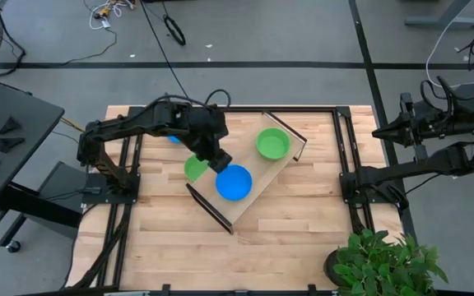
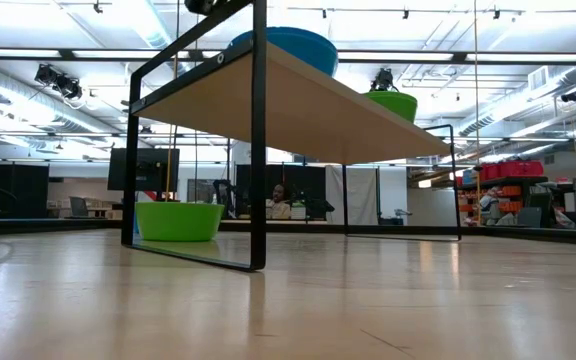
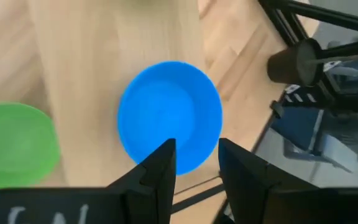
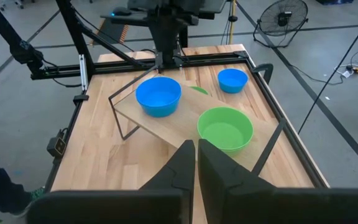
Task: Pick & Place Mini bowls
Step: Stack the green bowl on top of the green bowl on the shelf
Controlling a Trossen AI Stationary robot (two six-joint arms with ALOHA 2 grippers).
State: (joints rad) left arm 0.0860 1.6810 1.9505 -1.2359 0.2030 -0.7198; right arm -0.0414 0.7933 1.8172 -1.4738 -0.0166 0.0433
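A blue bowl and a green bowl sit upright on the pale wooden tray, which stands raised on black legs. Another green bowl rests on the table beside the tray, partly under my left arm. A second blue bowl sits on the table farther back. My left gripper hovers open at the blue bowl's rim, above it and apart from it in the right wrist view. My right gripper is shut, parked past the table's right edge.
The tray's black metal legs stand on the table and leave a gap under the board. Black rails line the table's left and right sides. A potted plant stands off the near right corner.
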